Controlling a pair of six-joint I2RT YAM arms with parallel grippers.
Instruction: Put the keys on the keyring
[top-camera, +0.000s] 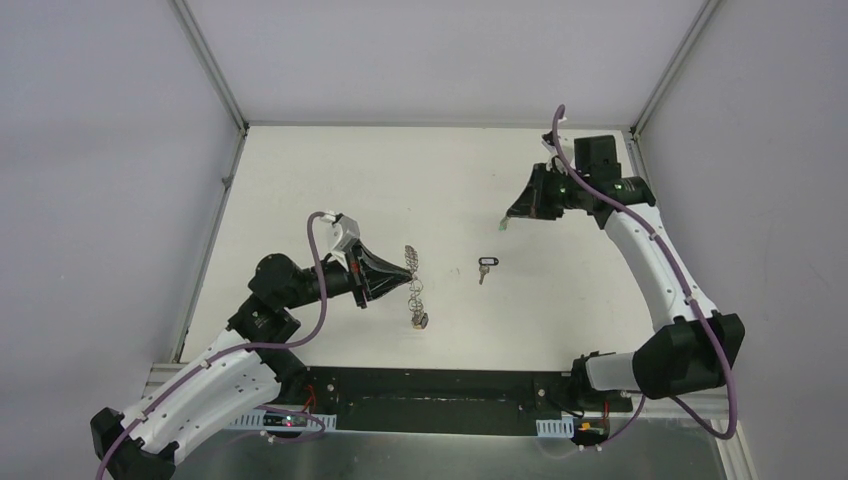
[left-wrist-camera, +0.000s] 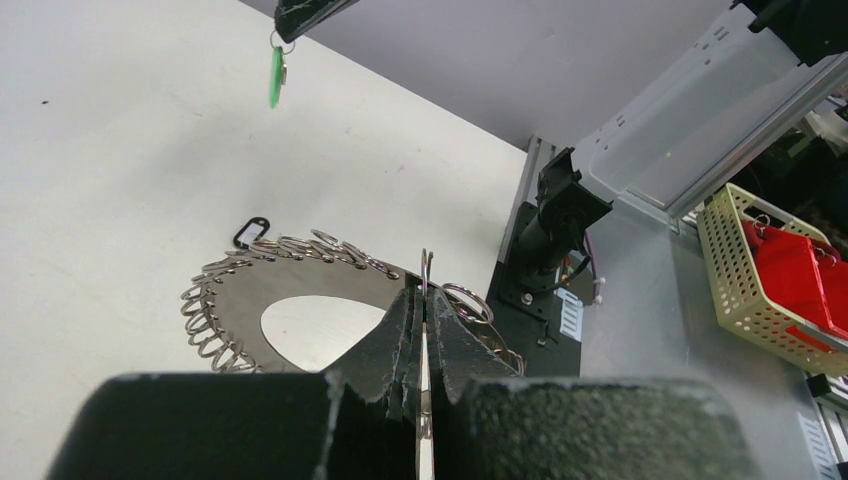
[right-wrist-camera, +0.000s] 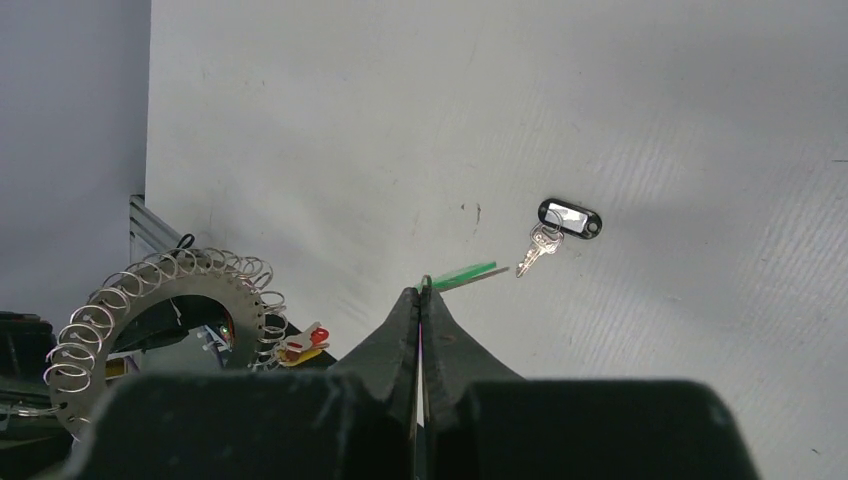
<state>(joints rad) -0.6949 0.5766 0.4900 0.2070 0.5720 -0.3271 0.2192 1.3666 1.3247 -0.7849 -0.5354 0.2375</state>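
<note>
Near the middle of the table (top-camera: 300, 180), the left gripper (top-camera: 408, 277) has its fingers pressed together on the rim of the keyring (top-camera: 411, 258) and holds it up on edge, so from above the ring shows only as a thin line of metal. From the left wrist the ring's flat grey face and wide hole lie just past the fingertips (left-wrist-camera: 410, 315), with small silver loops (left-wrist-camera: 205, 320) crowded along its outer edge. Whether its lower edge touches the table, I cannot tell. Red and yellow tags (right-wrist-camera: 305, 341) hang at the ring's lower part. To the right of the ring, apart from it, the black-tagged key (top-camera: 487, 264) lies flat on the table, with neither gripper touching it. Farther back on the right, the right gripper (top-camera: 512, 216) is raised above the table, jaws closed tight on the green-tagged key (top-camera: 505, 226) — the green tag juts out past the fingertips in the right wrist view and dangles below them in the left wrist view. That key is well apart from the ring.
</note>
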